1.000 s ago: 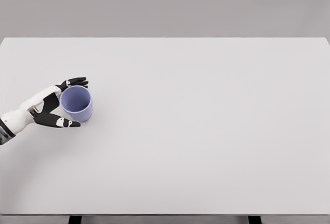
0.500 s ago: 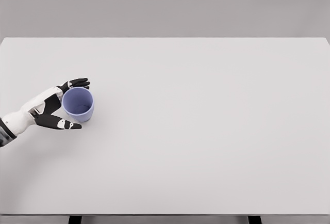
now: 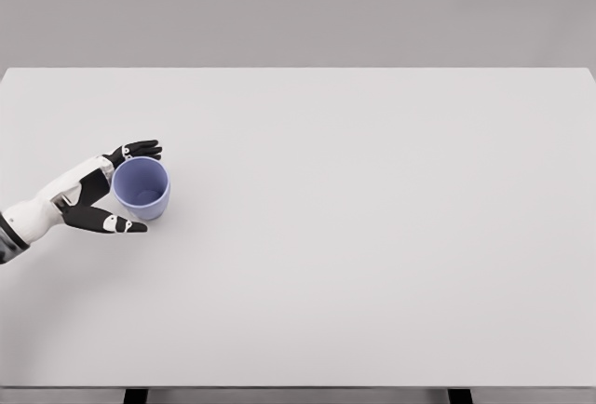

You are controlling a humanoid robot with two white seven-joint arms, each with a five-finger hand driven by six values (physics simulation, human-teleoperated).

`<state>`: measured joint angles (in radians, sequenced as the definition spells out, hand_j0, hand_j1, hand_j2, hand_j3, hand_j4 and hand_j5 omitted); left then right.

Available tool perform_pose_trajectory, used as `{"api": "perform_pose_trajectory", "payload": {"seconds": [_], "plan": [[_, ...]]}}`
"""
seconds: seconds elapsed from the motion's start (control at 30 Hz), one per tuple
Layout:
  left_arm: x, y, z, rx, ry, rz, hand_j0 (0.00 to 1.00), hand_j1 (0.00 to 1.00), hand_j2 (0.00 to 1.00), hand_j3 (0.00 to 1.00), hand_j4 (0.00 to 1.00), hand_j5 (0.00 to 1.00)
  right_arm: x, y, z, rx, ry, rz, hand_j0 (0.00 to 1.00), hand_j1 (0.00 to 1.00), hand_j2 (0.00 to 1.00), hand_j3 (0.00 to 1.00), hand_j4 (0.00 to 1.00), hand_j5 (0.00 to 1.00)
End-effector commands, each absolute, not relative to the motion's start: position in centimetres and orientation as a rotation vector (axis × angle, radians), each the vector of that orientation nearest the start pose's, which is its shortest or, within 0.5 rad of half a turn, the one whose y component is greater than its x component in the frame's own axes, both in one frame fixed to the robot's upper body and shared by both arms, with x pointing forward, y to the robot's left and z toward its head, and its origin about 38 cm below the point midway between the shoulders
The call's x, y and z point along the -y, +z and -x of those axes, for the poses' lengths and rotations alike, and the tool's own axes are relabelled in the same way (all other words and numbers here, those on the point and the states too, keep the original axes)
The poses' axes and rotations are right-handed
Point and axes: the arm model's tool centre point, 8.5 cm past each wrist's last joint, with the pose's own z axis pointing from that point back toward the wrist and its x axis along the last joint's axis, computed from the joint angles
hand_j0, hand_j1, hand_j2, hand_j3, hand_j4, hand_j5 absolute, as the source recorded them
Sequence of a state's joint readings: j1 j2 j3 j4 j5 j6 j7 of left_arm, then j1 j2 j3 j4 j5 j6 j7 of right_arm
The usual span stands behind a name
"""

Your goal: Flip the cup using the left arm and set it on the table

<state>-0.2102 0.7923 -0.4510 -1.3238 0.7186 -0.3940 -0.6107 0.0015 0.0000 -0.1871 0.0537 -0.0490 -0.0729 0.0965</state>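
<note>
A lilac-blue cup (image 3: 142,188) stands upright on the white table (image 3: 354,218) at the left, its mouth facing up. My left hand (image 3: 97,188) reaches in from the left edge and cups around it. The black fingers (image 3: 140,150) curve just behind the rim. The thumb (image 3: 117,224) lies in front of the cup with a small gap to its base. The hand looks relaxed and open, not squeezing the cup. The right arm does not show.
The table's front edge runs along the bottom of the view, with two dark legs (image 3: 136,395) beneath it. A grey wall (image 3: 298,13) rises behind the far edge.
The cup has shifted slightly right and settled upright since a second ago. The thumb has eased away from it. Nothing has moved in the last half second.
</note>
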Motion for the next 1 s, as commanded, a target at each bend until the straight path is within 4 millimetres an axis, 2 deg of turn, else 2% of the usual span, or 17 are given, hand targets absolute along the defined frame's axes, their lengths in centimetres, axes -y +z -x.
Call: {"api": "perform_pose_trajectory", "payload": {"seconds": [0.0, 0.97], "plan": [[-37.1, 11.1, -37.3, 1.522, -0.787, 0.435, 1.0, 1.0, 1.0, 1.0, 1.0, 1.0, 26.2, -26.1, 1.0, 0.04, -0.233, -0.004, 1.0, 1.0, 1.0, 1.0, 1.0, 1.0], [-38.6, 11.3, -38.2, 1.545, -0.737, 0.383, 1.0, 1.0, 1.0, 1.0, 1.0, 1.0, 26.2, -26.1, 1.0, 0.04, -0.233, -0.004, 1.0, 1.0, 1.0, 1.0, 1.0, 1.0]]}}
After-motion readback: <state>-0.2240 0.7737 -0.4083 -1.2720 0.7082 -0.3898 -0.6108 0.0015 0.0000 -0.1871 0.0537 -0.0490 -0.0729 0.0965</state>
